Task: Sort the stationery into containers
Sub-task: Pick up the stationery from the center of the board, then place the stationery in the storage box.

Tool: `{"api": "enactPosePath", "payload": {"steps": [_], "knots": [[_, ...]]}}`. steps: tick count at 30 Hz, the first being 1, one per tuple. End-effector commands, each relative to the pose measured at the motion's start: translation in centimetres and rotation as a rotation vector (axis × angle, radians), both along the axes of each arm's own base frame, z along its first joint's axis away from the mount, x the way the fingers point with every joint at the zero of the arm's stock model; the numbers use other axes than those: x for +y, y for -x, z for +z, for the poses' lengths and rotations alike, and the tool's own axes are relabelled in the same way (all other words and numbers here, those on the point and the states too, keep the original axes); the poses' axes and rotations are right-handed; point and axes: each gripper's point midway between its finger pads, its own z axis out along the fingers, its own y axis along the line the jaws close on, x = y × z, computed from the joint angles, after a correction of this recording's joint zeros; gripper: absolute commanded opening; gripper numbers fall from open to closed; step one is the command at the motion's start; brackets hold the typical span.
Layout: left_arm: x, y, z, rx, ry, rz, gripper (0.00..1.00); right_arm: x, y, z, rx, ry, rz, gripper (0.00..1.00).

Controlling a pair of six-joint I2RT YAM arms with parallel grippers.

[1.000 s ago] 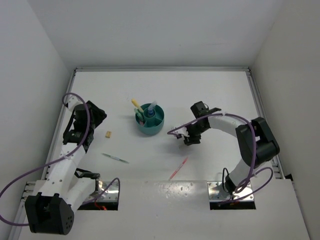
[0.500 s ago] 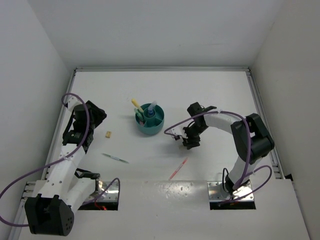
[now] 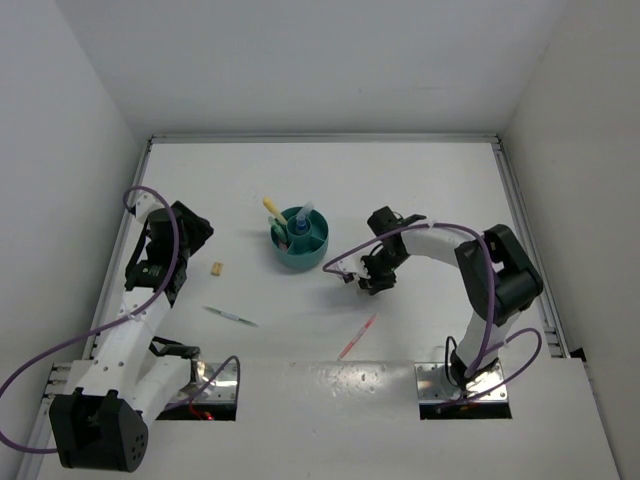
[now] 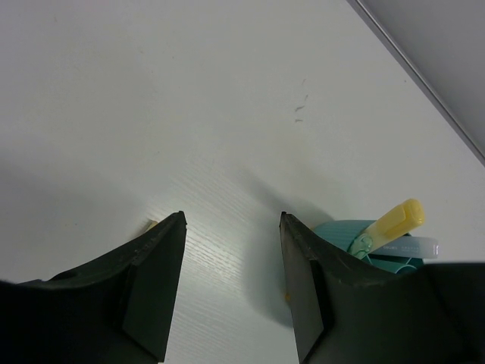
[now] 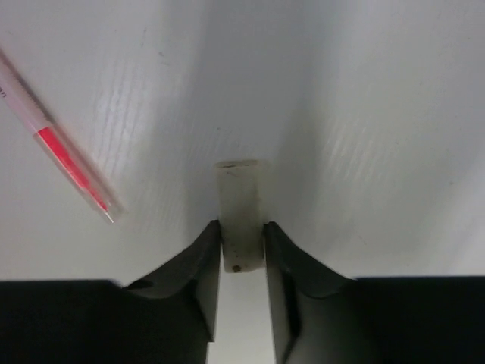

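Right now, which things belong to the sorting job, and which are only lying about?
Job: tub, yellow stick, tan block, white pen, red pen, pale block in right gripper.
Not job: purple cables, base plates.

A robotics lab test cell is shown. A white table [image 3: 420, 190] is boxed in by plain white walls [image 3: 90, 100] and edged with aluminium rails [image 3: 517, 230]. A left arm [image 3: 125, 335] and a right arm [image 3: 497, 285], trailing purple cables [image 3: 147, 189], are bolted to metal plates [image 3: 435, 385] at its near edge.
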Motion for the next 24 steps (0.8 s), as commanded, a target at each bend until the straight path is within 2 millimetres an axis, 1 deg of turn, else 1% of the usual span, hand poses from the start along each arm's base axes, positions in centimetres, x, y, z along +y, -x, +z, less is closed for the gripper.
{"api": "enactPosePath", "payload": {"steps": [1,2,3,4,5,6,7,8,9,10,11,12,13,14,15,16,17,18,19,21,22,23,24], "knots": [[0.2,-0.6,2.6,-0.072,0.001,0.001,0.58,-0.1,-1.1,-0.7,-0.035,0.036,-0.020,0.25],[0.2,-0.6,2.6,-0.072,0.001,0.001,0.58,-0.1,-1.1,-0.7,-0.035,0.036,-0.020,0.14],[0.2,-0.6,2.6,-0.072,0.001,0.001,0.58,0.0,-1.3,0.0,-0.055,0.025,-0.020,0.10],[0.2,-0.6,2.6,-0.072,0.001,0.001,0.58,0.1,-1.1,0.4,-0.049,0.017,-0.027,0.07],[0.2,-0.6,2.6,-0.072,0.001,0.001,0.58,0.9,-2.0,1.8,-0.063,-0.030,-0.040,0.00],[0.2,-0.6,2.6,-0.072,0.001,0.001,0.58,1.7,-2.6,3.8,-0.092,-0.071,-0.054,0.00],[0.2,-0.6,2.6,-0.072,0.001,0.001,0.58,2.3,-3.1,5.1,-0.084,-0.098,-0.112,0.00],[0.2,-0.6,2.6,-0.072,0.001,0.001,0.58,3.1,-4.4,7.2,-0.109,-0.129,-0.164,0.00],[0.2,-0.7,2.3,-0.063,0.001,0.001,0.58,4.4,-6.3,9.1,-0.168,-0.185,-0.229,0.00],[0.2,-0.7,2.3,-0.063,0.001,0.001,0.58,4.7,-7.8,10.5,-0.202,-0.199,-0.316,0.00],[0.2,-0.7,2.3,-0.063,0.001,0.001,0.58,6.0,-9.1,12.8,-0.206,-0.254,-0.388,0.00],[0.2,-0.7,2.3,-0.063,0.001,0.001,0.58,6.6,-9.9,14.3,-0.211,-0.286,-0.426,0.00],[0.2,-0.7,2.3,-0.063,0.001,0.001,0.58,6.7,-11.1,15.1,-0.230,-0.290,-0.486,0.00],[0.2,-0.7,2.3,-0.063,0.001,0.001,0.58,7.3,-12.3,16.8,-0.216,-0.325,-0.579,0.00],[0.2,-0.7,2.3,-0.063,0.001,0.001,0.58,7.8,-13.1,16.6,-0.205,-0.323,-0.626,0.00],[0.2,-0.7,2.3,-0.063,0.001,0.001,0.58,8.0,-14.4,17.7,-0.232,-0.337,-0.674,0.00],[0.2,-0.7,2.3,-0.063,0.001,0.001,0.58,8.3,-14.8,17.9,-0.192,-0.350,-0.746,0.00],[0.2,-0.7,2.3,-0.063,0.001,0.001,0.58,8.6,-15.1,18.0,-0.171,-0.358,-0.773,0.00],[0.2,-0.7,2.3,-0.063,0.001,0.001,0.58,9.1,-15.8,18.1,-0.156,-0.366,-0.795,0.00],[0.2,-0.7,2.3,-0.063,0.001,0.001,0.58,9.7,-15.7,17.8,-0.084,-0.365,-0.827,0.00],[0.2,-0.7,2.3,-0.063,0.001,0.001,0.58,10.2,-15.6,18.3,-0.053,-0.365,-0.824,0.00],[0.2,-0.7,2.3,-0.063,0.001,0.001,0.58,10.5,-15.7,17.2,-0.014,-0.341,-0.836,0.00],[0.2,-0.7,2.3,-0.063,0.001,0.001,0.58,10.8,-15.7,17.0,0.013,-0.334,-0.836,0.00]]}}
